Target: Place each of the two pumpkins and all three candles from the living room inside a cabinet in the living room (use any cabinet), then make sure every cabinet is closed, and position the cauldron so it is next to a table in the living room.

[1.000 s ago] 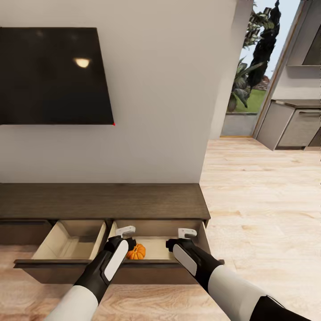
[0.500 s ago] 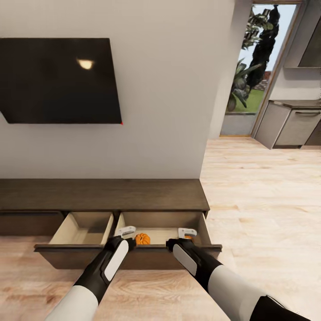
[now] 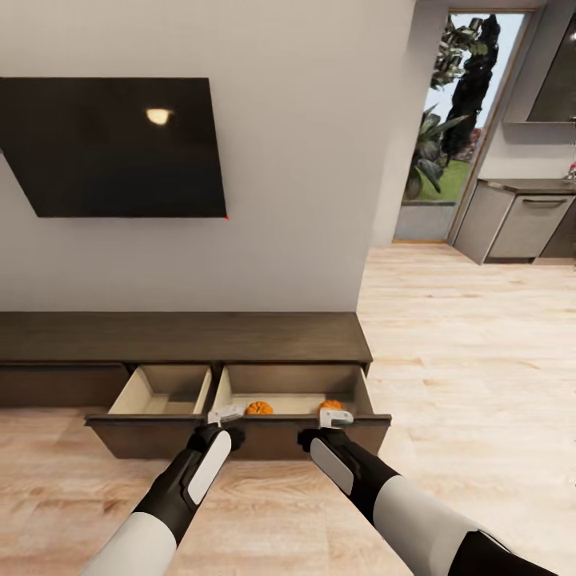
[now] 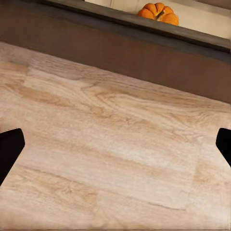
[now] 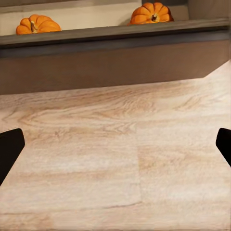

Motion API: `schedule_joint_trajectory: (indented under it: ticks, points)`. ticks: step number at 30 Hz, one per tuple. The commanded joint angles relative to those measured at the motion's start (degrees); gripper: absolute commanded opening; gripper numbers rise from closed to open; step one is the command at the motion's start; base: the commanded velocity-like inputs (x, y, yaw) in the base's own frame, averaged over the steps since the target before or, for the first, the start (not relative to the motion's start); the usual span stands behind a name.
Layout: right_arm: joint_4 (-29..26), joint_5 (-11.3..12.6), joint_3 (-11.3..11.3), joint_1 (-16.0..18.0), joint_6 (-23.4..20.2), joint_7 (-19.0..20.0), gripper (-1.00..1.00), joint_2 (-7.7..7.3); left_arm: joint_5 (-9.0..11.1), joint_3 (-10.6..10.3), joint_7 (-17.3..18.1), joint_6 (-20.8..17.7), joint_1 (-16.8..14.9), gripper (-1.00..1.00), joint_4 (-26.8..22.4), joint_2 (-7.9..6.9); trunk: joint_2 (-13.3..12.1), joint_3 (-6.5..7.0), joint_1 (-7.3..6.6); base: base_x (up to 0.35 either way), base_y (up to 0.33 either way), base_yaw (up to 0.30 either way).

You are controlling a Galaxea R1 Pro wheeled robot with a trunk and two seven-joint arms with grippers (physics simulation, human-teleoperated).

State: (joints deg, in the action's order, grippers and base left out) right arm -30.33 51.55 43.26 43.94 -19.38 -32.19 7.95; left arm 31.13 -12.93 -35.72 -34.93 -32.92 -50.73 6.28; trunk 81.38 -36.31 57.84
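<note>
Two pumpkins sit in the right-hand open drawer of the cabinet (image 3: 184, 336): one pumpkin (image 3: 258, 408) toward the drawer's left, the other pumpkin (image 3: 330, 406) toward its right, both near the dark drawer front (image 3: 304, 436). The right wrist view shows them well apart over the drawer's front edge. A second drawer (image 3: 164, 392), just left of the first, is also pulled out, its pale beige inside bare as far as it shows.

The cabinet is long, low and dark brown, set against a plain light wall (image 3: 296, 160) under a black screen (image 3: 120, 148). Pale wood-plank floor (image 3: 472, 360) runs from its front out to the right and far, where a doorway (image 3: 456, 120) gives onto greenery and grey kitchen units (image 3: 524, 224) stand.

Both arms reach forward and low, side by side. The left gripper (image 3: 226, 414) is at the drawer front before the left pumpkin, the right gripper (image 3: 336, 417) before the right one. Each gripper's fingers are spread wide with nothing between them, the wrist views showing floor there and the drawer beyond.
</note>
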Motion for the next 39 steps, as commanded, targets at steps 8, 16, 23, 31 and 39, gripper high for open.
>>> schedule_joint_trajectory:
  ticks: [8, 16, 23, 31, 39]
  points:
    - [-0.08, 0.3, 0.37, 0.07, -0.22, -0.41, 1.0, -0.04, 0.6, -0.24, -0.58, -0.07, -0.04, 1.0, -0.07, -0.03, 0.04, -0.06, -0.03, -0.217, 0.0, 0.0]
    - [-0.08, 0.3, 0.37, 0.07, -0.22, -0.41, 1.0, -0.04, 0.6, -0.25, -0.58, -0.07, -0.04, 1.0, -0.12, 0.01, 2.84, -1.31, 1.51, -0.162, 0.0, 0.0]
    - [-0.08, 0.3, 0.38, 0.08, -0.16, -0.37, 1.0, -0.04, 0.6, -0.18, -0.61, -0.05, -0.04, 1.0, -0.14, 0.06, 5.65, -2.57, 3.05, -0.014, 0.0, 0.0]
    - [-0.02, 0.3, 0.34, 0.07, -0.09, -0.27, 1.0, -0.22, 0.47, -0.25, -0.82, 0.26, -0.04, 1.0, -0.01, -0.17, 8.86, -4.01, 4.81, 0.0, 0.0, 0.0]
    - [0.0, -0.41, 0.72, 0.06, 0.35, -0.22, 1.0, -0.39, 0.3, -0.54, -0.18, 1.89, -0.04, 1.0, 1.24, -0.11, 12.07, -5.44, 6.56, 0.0, 0.0, 0.0]
